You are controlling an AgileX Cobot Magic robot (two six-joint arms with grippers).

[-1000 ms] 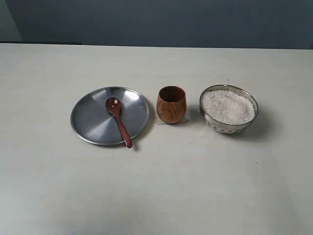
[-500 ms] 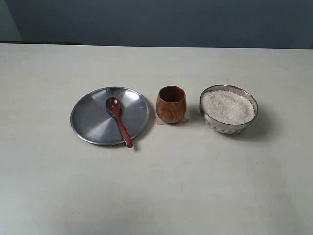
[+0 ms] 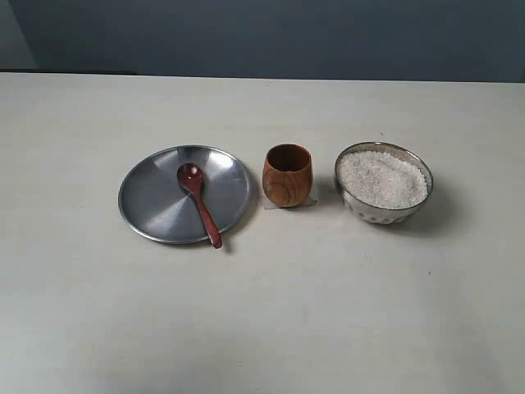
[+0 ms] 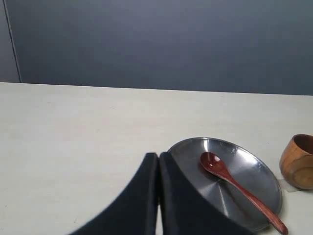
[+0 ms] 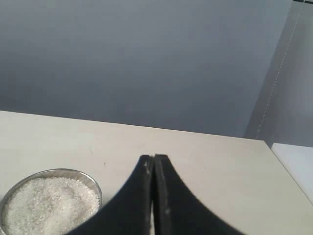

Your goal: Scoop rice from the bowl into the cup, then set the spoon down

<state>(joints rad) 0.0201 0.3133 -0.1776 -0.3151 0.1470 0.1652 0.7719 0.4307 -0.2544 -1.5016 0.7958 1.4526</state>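
The dark wooden spoon [image 3: 199, 203] lies on the flat steel plate [image 3: 156, 205], its handle end over the plate's near rim. The wooden cup [image 3: 287, 175] stands upright in the middle, and the steel bowl [image 3: 383, 209] heaped with white rice [image 3: 382, 178] sits to its right. Neither gripper shows in the exterior view. In the left wrist view my left gripper [image 4: 159, 155] is shut and empty, short of the plate [image 4: 254, 181] and spoon [image 4: 234, 183], with the cup [image 4: 298, 161] beyond. My right gripper [image 5: 153, 158] is shut and empty beside the rice [image 5: 49, 203].
A small pale card or pad [image 3: 308, 202] lies under the cup. The pale table [image 3: 271, 312] stretches wide in front of the three items, and a dark wall [image 3: 262, 37] stands behind its far edge.
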